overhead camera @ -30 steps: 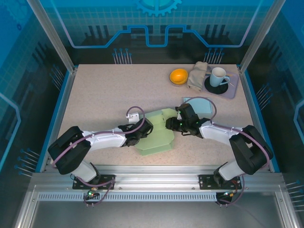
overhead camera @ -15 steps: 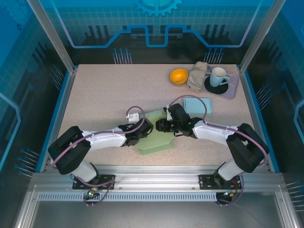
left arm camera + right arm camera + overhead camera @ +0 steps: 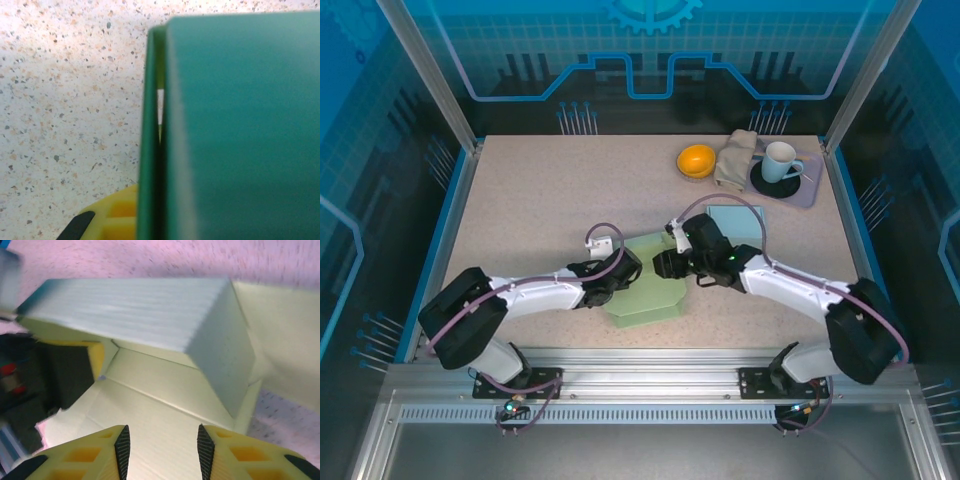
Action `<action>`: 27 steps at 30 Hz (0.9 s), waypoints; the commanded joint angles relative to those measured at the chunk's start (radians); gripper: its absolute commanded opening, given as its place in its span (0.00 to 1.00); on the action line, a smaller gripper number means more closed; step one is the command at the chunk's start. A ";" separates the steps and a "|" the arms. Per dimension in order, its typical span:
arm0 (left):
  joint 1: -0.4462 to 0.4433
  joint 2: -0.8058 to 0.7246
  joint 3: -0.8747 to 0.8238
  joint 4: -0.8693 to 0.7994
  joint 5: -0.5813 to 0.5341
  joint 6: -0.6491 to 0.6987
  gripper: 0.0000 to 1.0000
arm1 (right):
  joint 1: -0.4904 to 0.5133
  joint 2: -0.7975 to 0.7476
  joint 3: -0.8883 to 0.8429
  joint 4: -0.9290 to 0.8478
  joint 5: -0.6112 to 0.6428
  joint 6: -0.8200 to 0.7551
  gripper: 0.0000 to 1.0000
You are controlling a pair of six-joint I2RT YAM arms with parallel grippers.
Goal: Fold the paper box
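Observation:
The pale green paper box [image 3: 645, 300] lies partly folded on the table in front of both arms. My left gripper [image 3: 618, 273] is at its left edge. In the left wrist view a doubled green wall [image 3: 155, 150] runs straight through the jaws beside one yellow finger [image 3: 112, 217], and the gripper is shut on it. My right gripper [image 3: 663, 265] hovers over the box's right part. In the right wrist view it [image 3: 162, 442] stands open above the box floor [image 3: 165, 390] with nothing between its fingers. A raised wall [image 3: 145, 310] stands beyond.
At the back right are an orange bowl [image 3: 696, 160], a folded cloth [image 3: 735, 160] and a mug [image 3: 780, 160] on a grey tray [image 3: 808, 192]. A light blue flat sheet [image 3: 738, 218] lies just behind the right arm.
My right gripper has moved left over the box and its jaws have opened a little wider. The left arm has stayed still, holding the wall.

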 commanded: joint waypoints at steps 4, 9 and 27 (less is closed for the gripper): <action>-0.005 -0.048 -0.006 0.005 -0.071 0.110 0.04 | -0.070 -0.145 0.104 -0.265 -0.062 -0.565 0.45; -0.003 -0.092 -0.032 0.033 -0.101 0.192 0.04 | -0.173 -0.230 0.125 -0.358 -0.109 -1.006 0.49; -0.004 -0.183 -0.110 0.109 -0.108 0.272 0.05 | -0.259 0.058 0.211 -0.385 -0.159 -1.382 0.49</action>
